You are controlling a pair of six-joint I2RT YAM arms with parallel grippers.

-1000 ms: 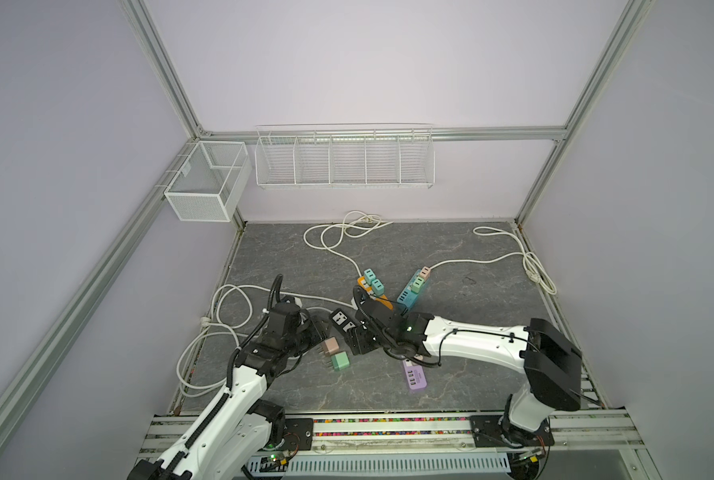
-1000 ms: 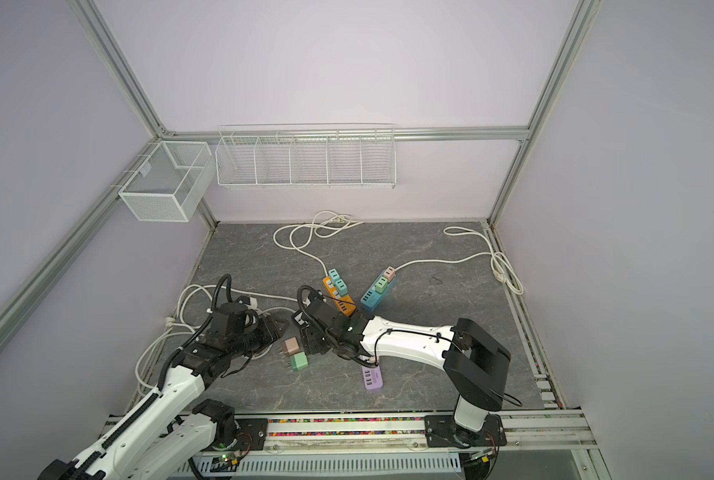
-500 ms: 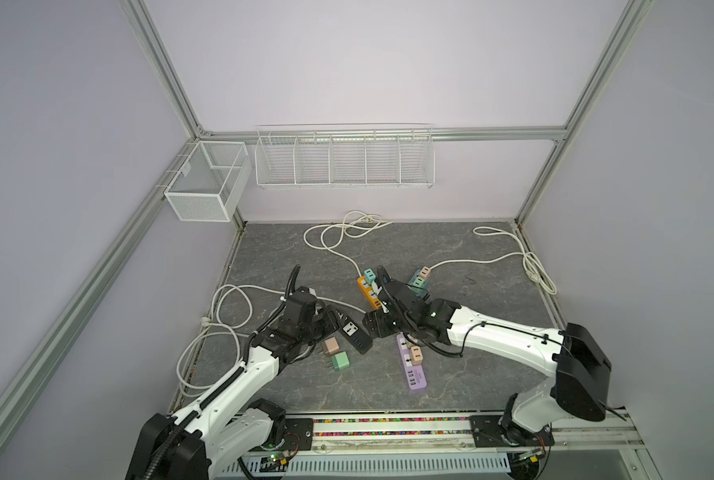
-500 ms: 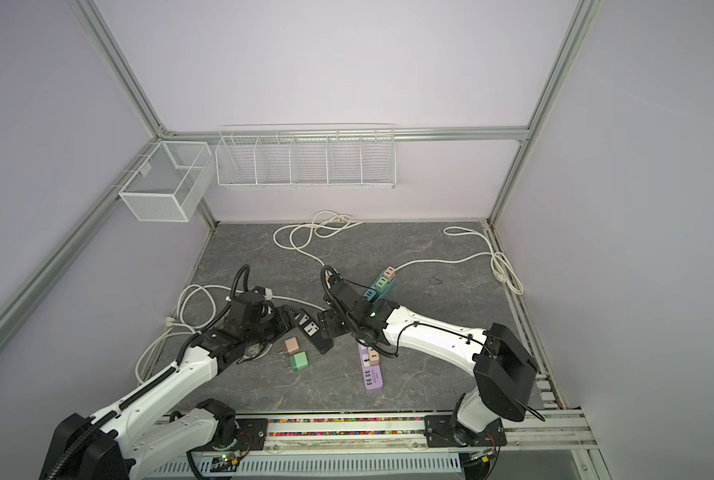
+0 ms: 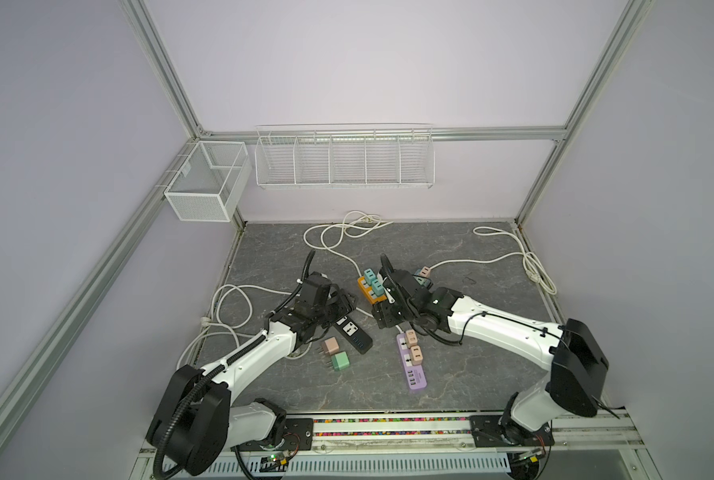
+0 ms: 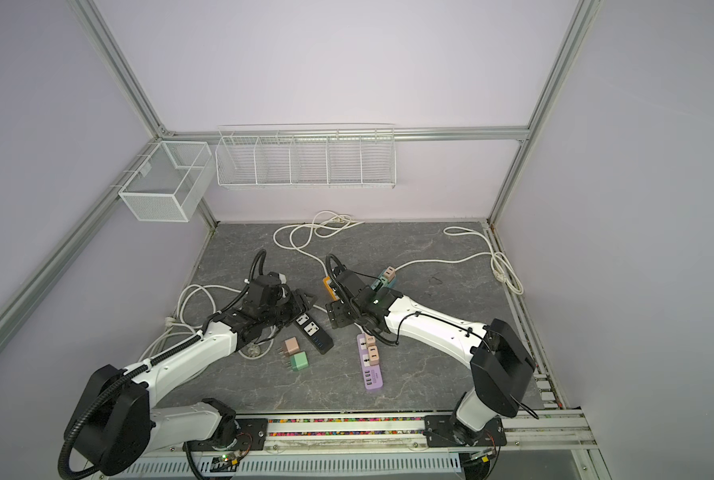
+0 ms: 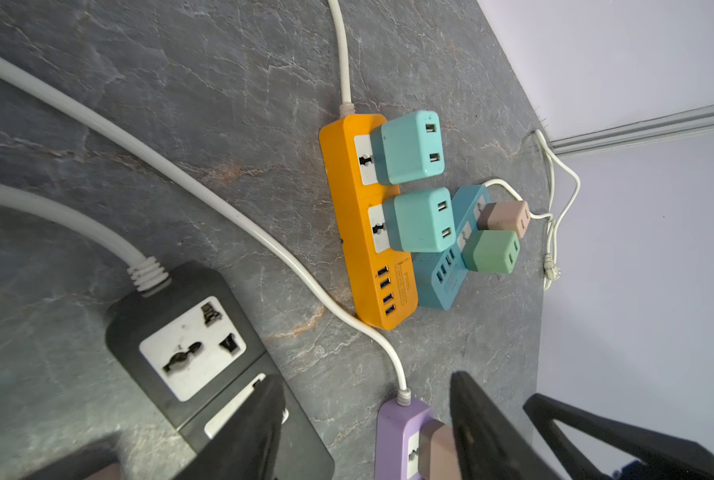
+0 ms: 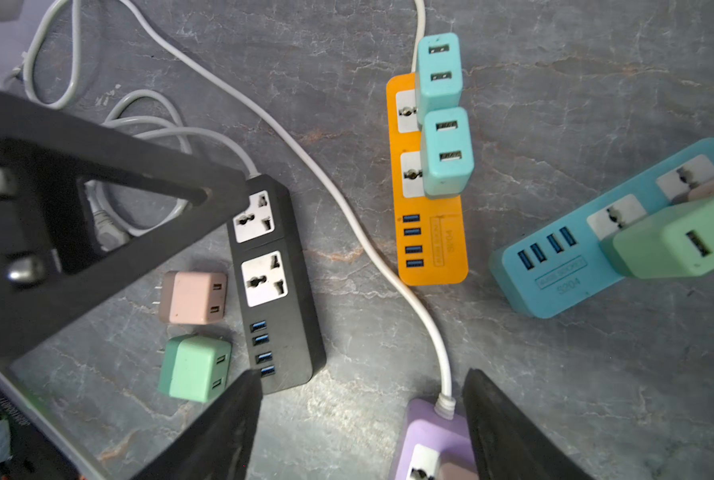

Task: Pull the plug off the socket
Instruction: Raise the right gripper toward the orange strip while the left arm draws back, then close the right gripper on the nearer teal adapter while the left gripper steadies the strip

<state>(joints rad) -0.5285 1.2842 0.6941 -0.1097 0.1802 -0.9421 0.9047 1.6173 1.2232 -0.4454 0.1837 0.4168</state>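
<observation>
My left gripper point(image 5: 344, 304) hangs open over the cord end of a black power strip point(image 5: 353, 332), whose sockets are empty. My right gripper point(image 5: 382, 318) is open too, above the cord end of a purple strip point(image 5: 412, 368) that carries two pink plugs point(image 5: 413, 345). In the left wrist view, the gripper point(image 7: 359, 415) holds nothing, with the purple strip point(image 7: 397, 436) below it. In the right wrist view, the gripper point(image 8: 359, 419) is also empty above the purple strip point(image 8: 430, 432). An orange strip point(image 7: 368, 232) holds two teal plugs point(image 7: 409, 147). A blue strip point(image 8: 575, 266) holds a green plug point(image 8: 675, 241) and a pink one.
A loose pink plug point(image 5: 329, 345) and a loose green plug point(image 5: 339, 361) lie beside the black strip. White cords point(image 5: 230, 307) loop at the left, back and right. Two wire baskets point(image 5: 343, 160) hang on the walls, one at the back and one at the left.
My left gripper has reached farther toward the middle, over the black strip. The right arm has swung to the right, uncovering the purple strip, and its gripper has opened wider.
</observation>
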